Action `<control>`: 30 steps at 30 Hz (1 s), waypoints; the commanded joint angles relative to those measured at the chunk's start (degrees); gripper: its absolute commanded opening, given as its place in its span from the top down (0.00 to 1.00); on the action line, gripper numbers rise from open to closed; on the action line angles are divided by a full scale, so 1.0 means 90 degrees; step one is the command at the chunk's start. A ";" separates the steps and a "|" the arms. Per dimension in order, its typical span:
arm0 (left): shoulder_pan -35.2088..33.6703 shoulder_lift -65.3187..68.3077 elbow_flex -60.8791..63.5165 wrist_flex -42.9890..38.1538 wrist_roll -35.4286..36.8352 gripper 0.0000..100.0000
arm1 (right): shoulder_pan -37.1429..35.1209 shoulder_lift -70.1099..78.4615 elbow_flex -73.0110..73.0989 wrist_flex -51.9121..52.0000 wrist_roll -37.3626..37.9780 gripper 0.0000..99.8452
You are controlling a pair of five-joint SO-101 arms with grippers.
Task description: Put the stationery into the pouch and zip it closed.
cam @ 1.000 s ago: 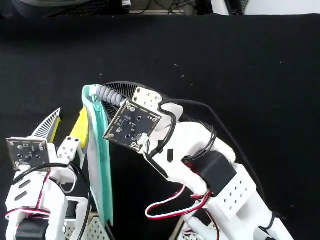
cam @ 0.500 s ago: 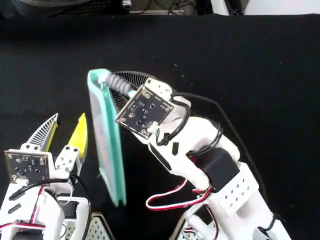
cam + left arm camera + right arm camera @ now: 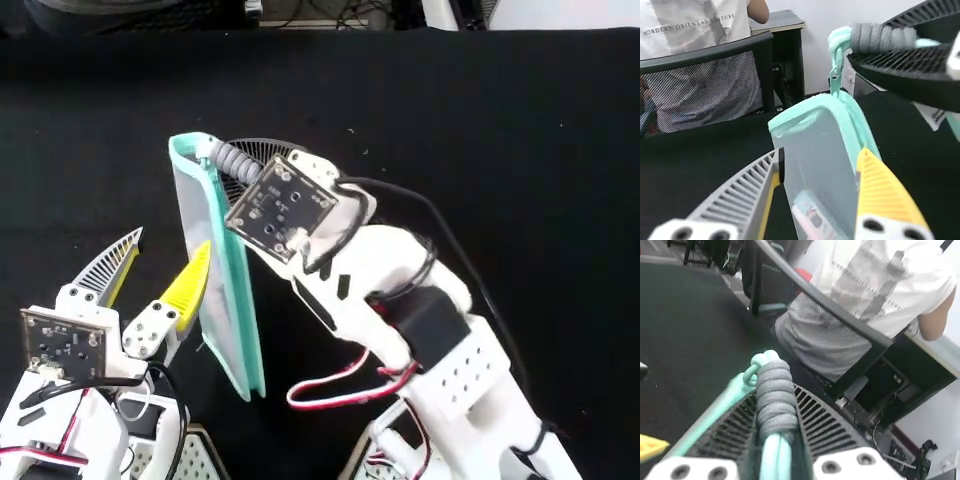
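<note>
A teal mesh pouch (image 3: 218,270) hangs tilted above the black table, held up by its top corner. My right gripper (image 3: 232,163) is shut on the grey wound cord (image 3: 773,396) tied to the pouch's teal zipper pull (image 3: 836,75). My left gripper (image 3: 152,276) is open beside the pouch's lower half. In the left wrist view the pouch (image 3: 817,155) lies between the grey ribbed finger and the yellow finger (image 3: 879,192). A small stationery item (image 3: 812,218) shows through the mesh inside the pouch.
The black table (image 3: 480,150) stretches free to the far side and the right. Both arm bases crowd the near edge. A black mesh chair (image 3: 705,85) stands beyond the table.
The right gripper carried the pouch's top away from the arm bases, and the pouch swung. The left gripper drew back, then came up against the pouch's side again.
</note>
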 commanded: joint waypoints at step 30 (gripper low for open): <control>-0.0396 0.0020 0.0357 -0.0586 0.0176 0.75 | -0.0606 -0.0737 -0.0112 0.0107 -0.0059 0.99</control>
